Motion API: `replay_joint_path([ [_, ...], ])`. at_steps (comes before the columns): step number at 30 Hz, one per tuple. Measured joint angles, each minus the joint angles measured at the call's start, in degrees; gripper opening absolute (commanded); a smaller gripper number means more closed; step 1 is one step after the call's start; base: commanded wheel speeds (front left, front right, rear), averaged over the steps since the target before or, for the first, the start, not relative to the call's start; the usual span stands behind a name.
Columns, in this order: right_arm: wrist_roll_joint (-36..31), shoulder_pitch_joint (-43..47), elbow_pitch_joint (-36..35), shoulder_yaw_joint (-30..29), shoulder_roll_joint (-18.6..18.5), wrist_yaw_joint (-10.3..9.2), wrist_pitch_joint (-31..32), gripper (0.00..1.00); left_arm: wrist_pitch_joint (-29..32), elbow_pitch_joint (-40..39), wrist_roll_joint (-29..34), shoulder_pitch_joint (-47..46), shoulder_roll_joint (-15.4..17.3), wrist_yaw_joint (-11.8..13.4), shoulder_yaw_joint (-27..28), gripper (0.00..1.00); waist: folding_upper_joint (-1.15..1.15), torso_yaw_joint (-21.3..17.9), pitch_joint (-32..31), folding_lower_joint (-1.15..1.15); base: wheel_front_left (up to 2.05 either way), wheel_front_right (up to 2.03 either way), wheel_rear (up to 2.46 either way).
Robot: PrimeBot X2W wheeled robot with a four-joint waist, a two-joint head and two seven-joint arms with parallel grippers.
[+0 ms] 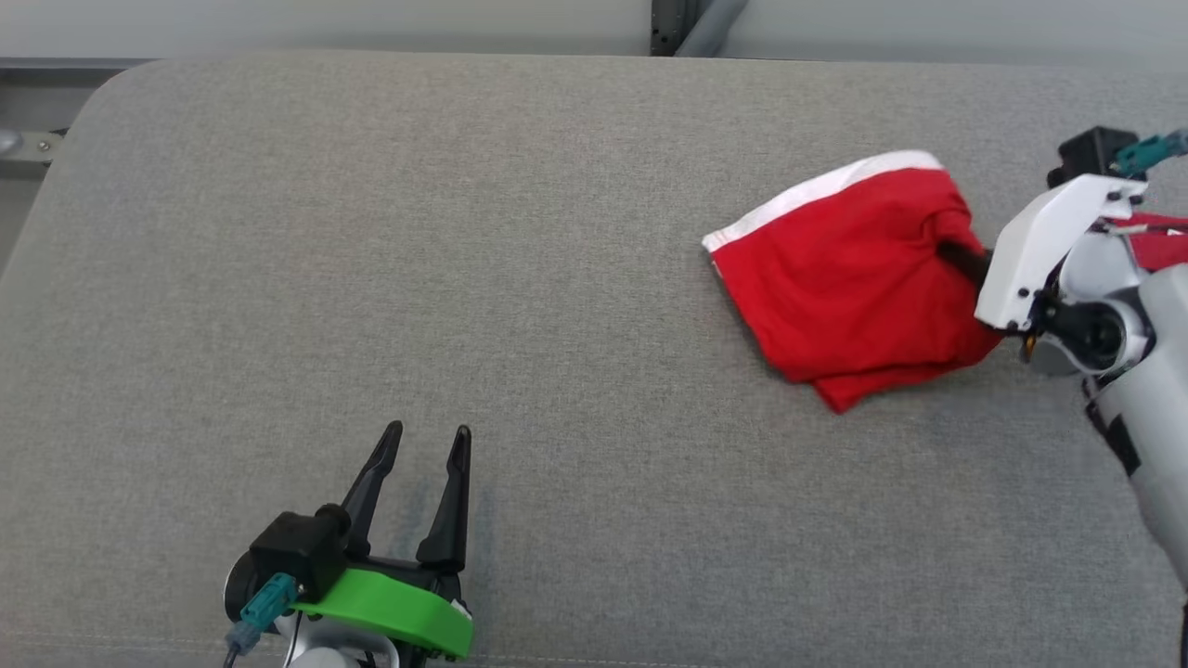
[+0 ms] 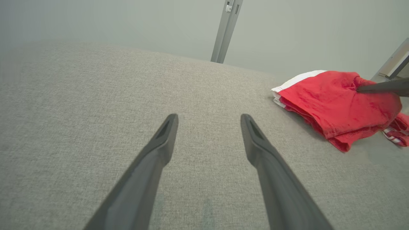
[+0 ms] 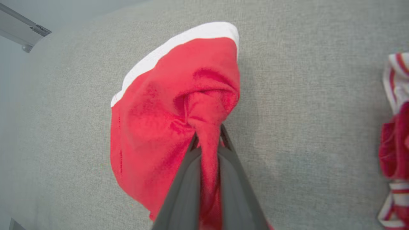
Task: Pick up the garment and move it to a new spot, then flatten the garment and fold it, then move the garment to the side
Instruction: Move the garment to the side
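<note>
- left gripper (image 1: 428, 431): low at near-left of bench (image 1: 520, 213), jaws spread, nothing held, well apart from garment (image 1: 835, 278).
- close to the bench's near edge there; no need to shift it for this step.
- open room: wide bare bench across the centre and left, between left gripper and garment. Judged not the drop zone, garment already folded.
- garment: red with a white band along its far-left side, lying doubled over on the right part of bench.
- right gripper (image 3: 209, 137): at the garment's right side, jaws pressed together, pinching a bunched ridge of red cloth.
- step judged: moving the folded garment to the right side.
- lift straight up first to free the lower layers, then carry right to the side of the bench.
- likely a thin pinch on one ridge only, so go slow; possible slip or drag of trailing layers.
- striped cloth (image 3: 394, 143): right of garment, near but apart. Keep clear of it, not across, to avoid a snag.
- far: garment well short of the bench's far edge. Rounded corner (image 1: 102, 88) far left, post (image 1: 682, 23) beyond. Keep the drop at the bench's right side.
</note>
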Motion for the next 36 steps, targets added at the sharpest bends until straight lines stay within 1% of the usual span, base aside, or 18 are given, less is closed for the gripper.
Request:
replay_joint_path([
  [5, -0.62, -4.24, -3.19, 0.16, -5.99, -0.01, 5.83, 0.0, 0.0, -0.25, -0.49, -0.69, -0.55, 0.0, -0.07, 1.0, 0.0, -2.03, 0.45, 0.0, 0.0, 0.0, 0.0],
  [11, -1.81, -5.52, -6.12, -2.79, -10.98, 0.0, 14.34, 0.0, 0.0, -0.48, -1.1, -1.03, -1.02, 0.0, 0.1, 1.0, 0.0, -2.66, 1.81, 0.0, 0.0, 0.0, 0.0],
  [13, -3.23, -5.5, -6.78, -4.27, -12.63, 0.0, 16.44, 0.0, 0.0, -0.49, -1.13, -1.04, -1.07, 0.0, 0.13, 1.0, 0.0, -2.73, 2.29, 0.0, 0.0, 0.0, 0.0],
  [16, -5.56, -5.45, -7.48, -7.06, -14.43, 0.0, 18.31, 0.0, 0.0, -0.23, -1.12, -1.11, -1.02, 0.0, -0.22, 1.0, 0.0, -2.79, 3.04, 0.0, 0.0, 0.0, 0.0],
  [20, -8.95, -5.47, -7.98, -10.91, -15.07, 0.0, 19.74, 0.0, 0.0, -0.07, -1.12, -2.01, -0.53, 0.0, -0.96, 1.0, 0.0, -2.74, 4.2, 0.0, 0.0, 0.0, 0.0],
  [24, -13.68, -4.67, -8.44, -14.01, -16.18, 0.01, 20.37, 0.0, 0.0, 0.19, -1.25, -2.58, -0.21, 0.0, -1.41, 1.0, 0.0, -2.5, 5.39, 0.0, 0.0, 0.0, 0.0],
  [26, -16.75, -3.59, -8.31, -15.94, -16.61, 0.01, 19.52, 0.0, 0.0, 0.27, -1.58, -2.88, -0.05, 0.0, -1.48, 1.0, 0.0, -2.35, 5.97, 0.0, 0.0, 0.0, 0.0],
  [29, -23.06, -1.24, -8.31, -16.59, -17.93, 0.01, 16.75, 0.0, 0.0, 0.77, -1.85, -3.13, 0.23, 0.0, -1.51, 1.0, 0.0, -2.25, 6.99, 0.0, 0.0, 0.0, 0.0],
  [33, -29.44, 1.46, -8.1, -19.74, -14.59, 0.04, 12.85, 0.0, 0.0, 1.85, -2.19, -3.63, 0.83, 0.0, -1.69, 1.0, 0.0, -2.27, 8.34, 0.0, 0.0, 0.0, 0.0],
  [35, -32.57, 3.15, -8.22, -20.11, -13.78, 0.04, 10.7, 0.0, 0.0, 1.97, -2.23, -3.8, 1.13, 0.0, -1.58, 1.0, 0.0, -2.27, 8.79, 0.0, 0.0, 0.0, 0.0],
  [36, -33.77, 3.68, -8.22, -20.53, -13.57, 0.04, 9.35, 0.03, 0.0, 2.05, -2.33, -3.81, 1.22, 0.0, -1.42, 1.0, 0.0, -2.28, 8.94, 0.0, 0.0, 0.0, 0.0],
])
